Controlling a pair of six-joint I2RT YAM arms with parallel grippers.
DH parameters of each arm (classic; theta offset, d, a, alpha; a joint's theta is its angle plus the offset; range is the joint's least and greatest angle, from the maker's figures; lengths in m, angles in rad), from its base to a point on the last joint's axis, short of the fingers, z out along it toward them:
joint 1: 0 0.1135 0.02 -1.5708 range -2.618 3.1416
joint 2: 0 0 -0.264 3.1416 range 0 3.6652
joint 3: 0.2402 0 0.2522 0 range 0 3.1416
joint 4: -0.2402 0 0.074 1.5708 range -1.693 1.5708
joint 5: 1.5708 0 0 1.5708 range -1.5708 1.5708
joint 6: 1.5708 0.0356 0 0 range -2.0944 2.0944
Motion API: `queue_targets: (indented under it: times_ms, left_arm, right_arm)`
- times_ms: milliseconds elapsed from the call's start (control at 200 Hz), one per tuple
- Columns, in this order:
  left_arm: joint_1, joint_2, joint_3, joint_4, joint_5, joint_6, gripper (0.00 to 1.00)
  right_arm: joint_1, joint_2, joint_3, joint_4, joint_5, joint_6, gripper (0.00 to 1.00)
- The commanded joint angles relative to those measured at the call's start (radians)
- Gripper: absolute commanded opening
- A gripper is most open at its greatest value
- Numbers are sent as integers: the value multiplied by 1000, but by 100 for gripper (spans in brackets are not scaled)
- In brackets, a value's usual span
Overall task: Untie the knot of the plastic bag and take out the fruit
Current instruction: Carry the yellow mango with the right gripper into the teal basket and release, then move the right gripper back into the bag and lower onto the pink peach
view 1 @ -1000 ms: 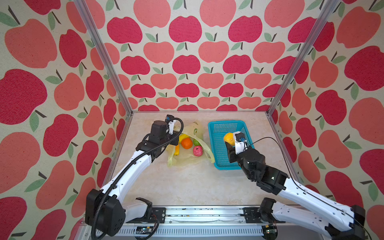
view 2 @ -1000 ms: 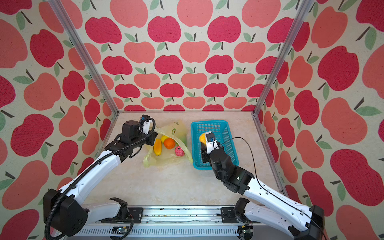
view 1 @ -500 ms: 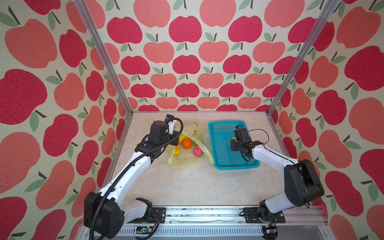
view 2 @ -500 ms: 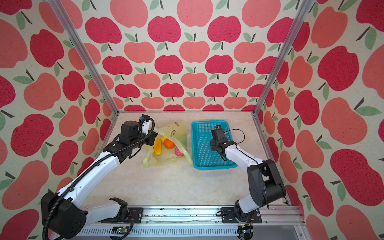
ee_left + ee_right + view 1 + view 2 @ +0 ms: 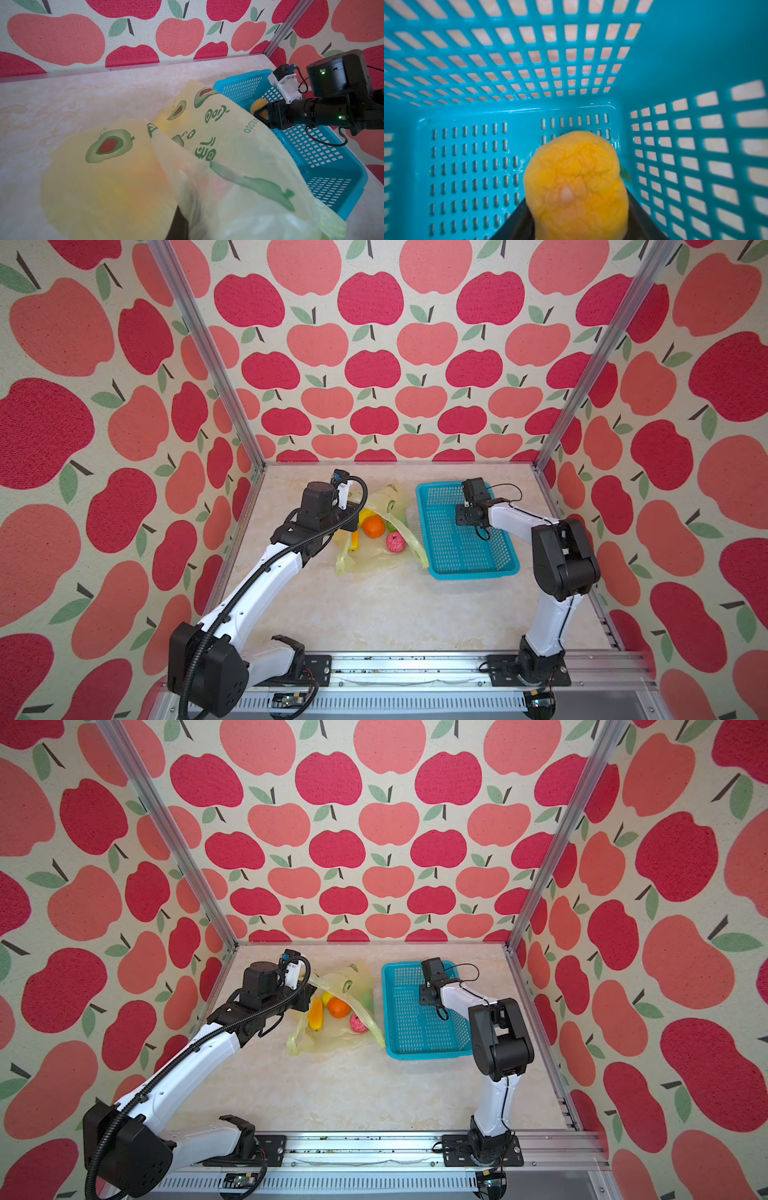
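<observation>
The left gripper (image 5: 178,222), tips buried under film, is clamped on the plastic bag (image 5: 376,560), which lies open just left of the basket (image 5: 473,571), no knot visible; a hard tug could tear the thin film or spill the orange (image 5: 373,526). Inside the basket the right gripper (image 5: 259,113) flanks a yellow fruit (image 5: 577,187), hidden in both top views; whether it grips or releases I cannot tell.

The plastic bag (image 5: 376,565), with fruit pieces (image 5: 373,526) inside, lies on the desk (image 5: 374,614) just left of the basket (image 5: 473,573); the left tool (image 5: 308,999) is at its left edge, the right tool (image 5: 262,113) within the basket's rear half.
</observation>
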Motion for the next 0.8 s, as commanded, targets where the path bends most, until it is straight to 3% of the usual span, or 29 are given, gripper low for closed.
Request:
queue_targets:
  times_ms: [0, 135, 290, 375, 525, 645, 795]
  left_arm:
    - [-5, 16, 12, 6, 13, 4, 0]
    - [-5, 25, 16, 6, 15, 4, 0]
    - [-3, 27, 21, 6, 12, 5, 0]
    - [-3, 31, 21, 8, 13, 7, 0]
    - [-2, 36, 26, 1, 11, 7, 0]
    - [-2, 27, 22, 1, 11, 7, 0]
    - [-2, 16, 18, 4, 21, 1, 0]
  right_arm:
    - [-10, -32, 41, -48, 4, -22, 78]
    - [0, -177, -32, -60, 15, -7, 90]
    - [88, -471, -178, -66, 43, 4, 87]
    - [199, -677, -258, -53, 80, -1, 79]
    - [503, -955, -354, 44, 131, -58, 69]
    - [738, -958, -353, 106, 220, -115, 67]
    - [939, -776, -299, 196, 288, -144, 64]
